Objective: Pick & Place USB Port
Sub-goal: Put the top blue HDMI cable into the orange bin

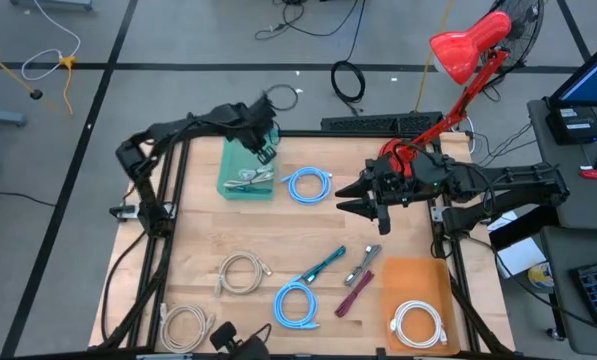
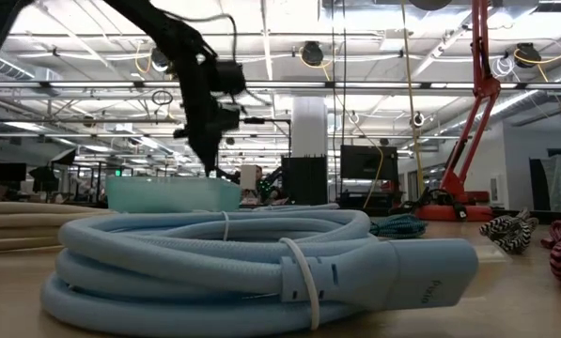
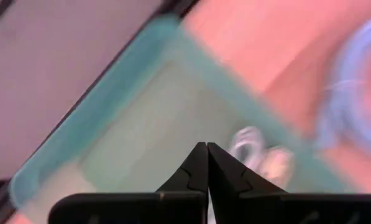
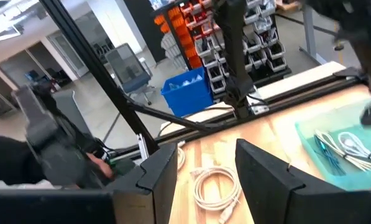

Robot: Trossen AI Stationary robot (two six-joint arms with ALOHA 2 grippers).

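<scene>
1. We've got our left gripper [image 1: 265, 135] moving fast over the teal bin [image 1: 230, 172] at the back-left of the table, fingers pinched fully together with nothing between them. Looks like a drop-off spot to us: the bin already has a white cable [image 1: 250, 178] coiled inside.

2. Our right gripper [image 1: 363, 203] hangs mid-table on the right side, jaws partly apart and empty. It sits near the blue cable [image 1: 307, 186] next to the bin, so our guess is that's a candidate for the next grab, though we can't say for sure.

3. Loose cables are still spread around: a beige coil [image 1: 240, 272], another blue coil [image 1: 296, 303], a teal braided one [image 1: 323, 265], a grey plug [image 1: 360, 268] and a dark red cable [image 1: 355, 294] near the front-middle, plus a beige coil [image 1: 185, 325] at the front-left corner.

4. The orange bin [image 1: 415, 276] at front-right holds one white coil [image 1: 419, 323], probably a second sorting spot.

5. Surface is a light wood tabletop [image 1: 208, 230] inside a black frame. A red desk lamp [image 1: 463, 52] leans in from the back-right, and there's grey floor with stray wires around us. The low view shows an open workshop with bright ceiling lights.
</scene>
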